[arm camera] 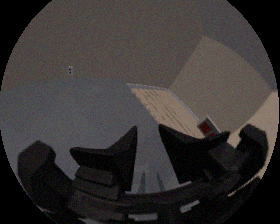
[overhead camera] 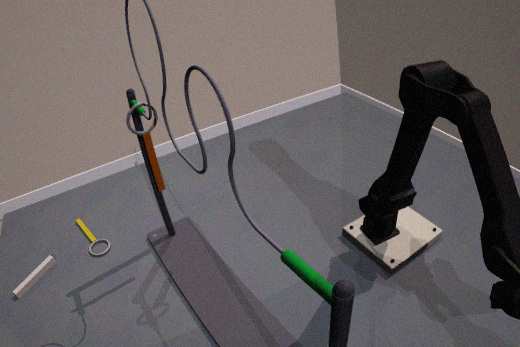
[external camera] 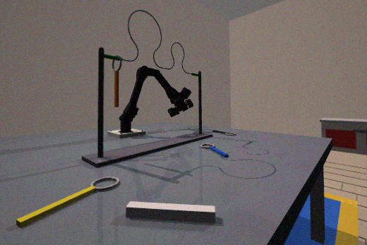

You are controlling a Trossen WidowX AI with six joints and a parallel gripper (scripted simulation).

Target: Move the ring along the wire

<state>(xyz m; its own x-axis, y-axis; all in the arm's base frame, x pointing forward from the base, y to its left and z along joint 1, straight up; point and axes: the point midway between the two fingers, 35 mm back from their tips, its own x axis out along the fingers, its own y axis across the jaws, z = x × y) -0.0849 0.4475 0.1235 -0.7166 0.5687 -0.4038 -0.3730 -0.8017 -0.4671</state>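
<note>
A yellow-handled ring (overhead camera: 86,230) (external camera: 56,206) lies near a pale bar (overhead camera: 33,277) (external camera: 171,212) (blue-handled ring (external camera: 219,151) farther off)

The looping wire (overhead camera: 232,151) (external camera: 161,36) leaves the space beneath it between the posts (overhead camera: 342,316) (external camera: 101,103) open.
</note>
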